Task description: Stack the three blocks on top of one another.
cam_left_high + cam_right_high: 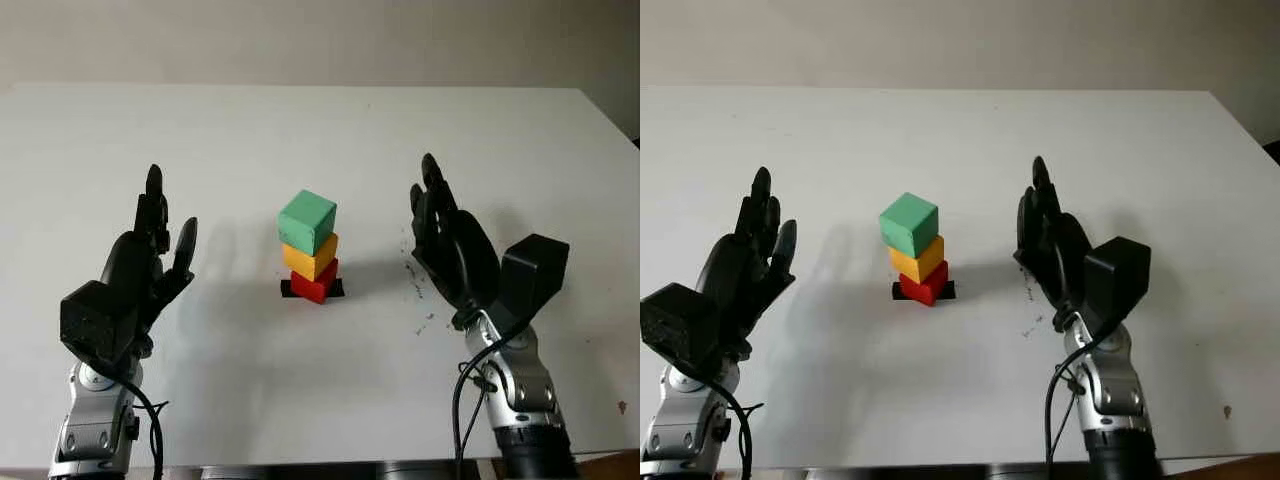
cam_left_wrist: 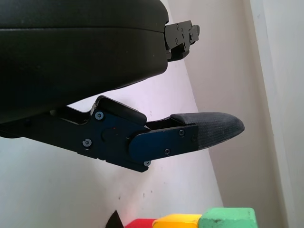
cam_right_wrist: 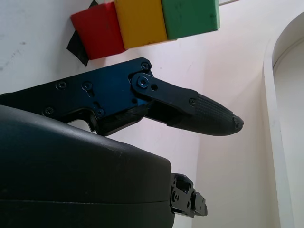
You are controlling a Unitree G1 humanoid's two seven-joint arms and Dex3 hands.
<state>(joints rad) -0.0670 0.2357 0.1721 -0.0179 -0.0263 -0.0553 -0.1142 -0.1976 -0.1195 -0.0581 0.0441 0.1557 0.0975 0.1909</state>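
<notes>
White table (image 1: pixel 320 400) runs wide, pale wall behind; small dark specks on surface right of stack. Mid-table: red block (image 1: pixel 314 282) on black patch (image 1: pixel 336 289), yellow block (image 1: pixel 310 256) on red, green block (image 1: pixel 307 222) on top, turned slightly off square. Left hand (image 1: pixel 150 255) left of tower, released, holding nothing, well apart from it. Right hand (image 1: pixel 445 235) right of tower, also released, holding nothing. Right wrist view gives blocks' flat side faces in row plus black patch corner; left wrist view catches only block edges.
</notes>
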